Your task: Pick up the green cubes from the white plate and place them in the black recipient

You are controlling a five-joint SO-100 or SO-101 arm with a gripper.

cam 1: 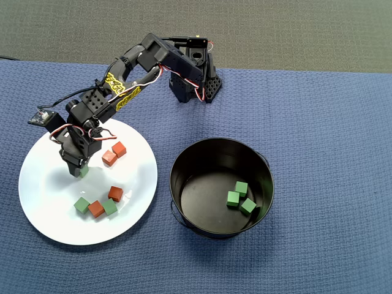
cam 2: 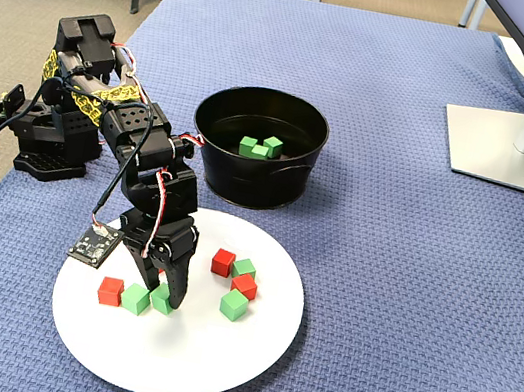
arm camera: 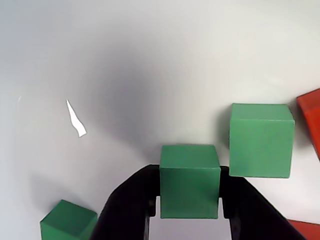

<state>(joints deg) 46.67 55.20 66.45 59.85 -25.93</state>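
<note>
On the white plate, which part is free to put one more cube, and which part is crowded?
The white plate is bare along its left and lower rim in the overhead view. It is crowded near the gripper and around the green cubes and red cubes toward the pot side.

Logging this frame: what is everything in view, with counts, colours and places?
green cubes: seven, green; three in the pot, four on the plate
red cubes: five, red-orange; on the plate
white plate: one, white; left in the overhead view
black pot: one, black; right of the plate
cloth: one, blue; covers the table
monitor stand: one, grey; fixed view, right
arm: one, black
gripper: one, black; closed on one green cube
</note>
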